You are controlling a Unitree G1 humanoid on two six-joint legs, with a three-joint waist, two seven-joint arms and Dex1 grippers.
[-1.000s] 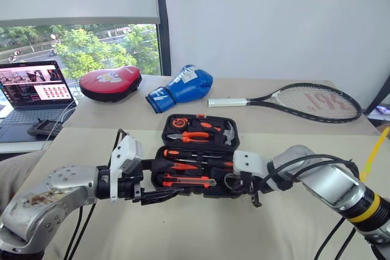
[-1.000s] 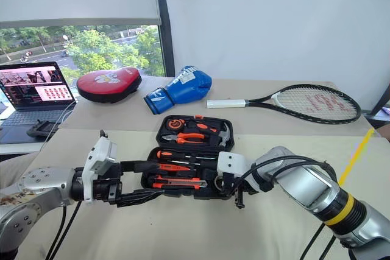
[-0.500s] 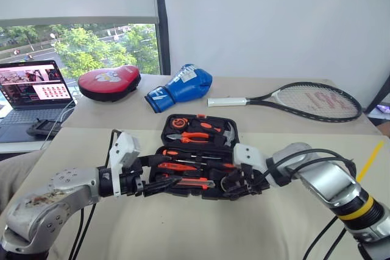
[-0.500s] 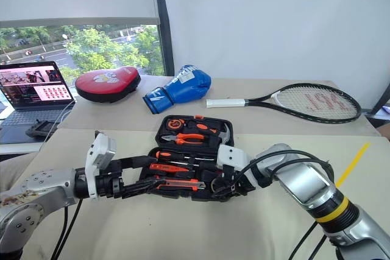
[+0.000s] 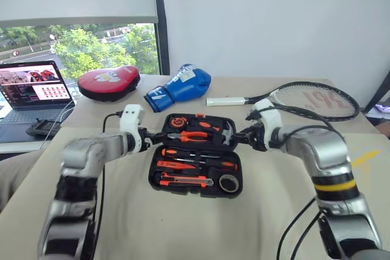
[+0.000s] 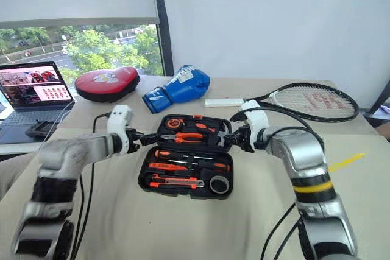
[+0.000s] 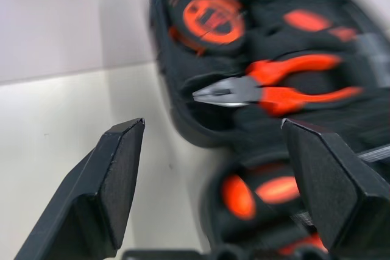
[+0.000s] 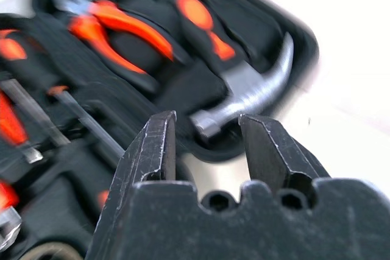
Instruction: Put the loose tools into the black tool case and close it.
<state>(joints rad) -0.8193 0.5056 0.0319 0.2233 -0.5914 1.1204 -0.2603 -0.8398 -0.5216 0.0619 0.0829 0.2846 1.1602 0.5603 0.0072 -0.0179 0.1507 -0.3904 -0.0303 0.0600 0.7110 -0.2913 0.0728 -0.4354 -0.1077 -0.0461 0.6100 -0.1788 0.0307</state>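
Both hands have left the near tray and moved up to the lid's two ends. Left hand (image 5: 148, 140) open wide, empty, beside the lid's left edge. Case (image 5: 196, 182) open flat mid-bench, tools slotted, tape roll (image 5: 228, 182) in. Right hand (image 5: 242, 136) part open, empty, at lid's right edge. Looks ready to close; bench around is free.

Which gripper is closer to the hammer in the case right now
Right. The right gripper sits beside the hammer at the case's far right corner; the left gripper is across the lid, at its left edge.
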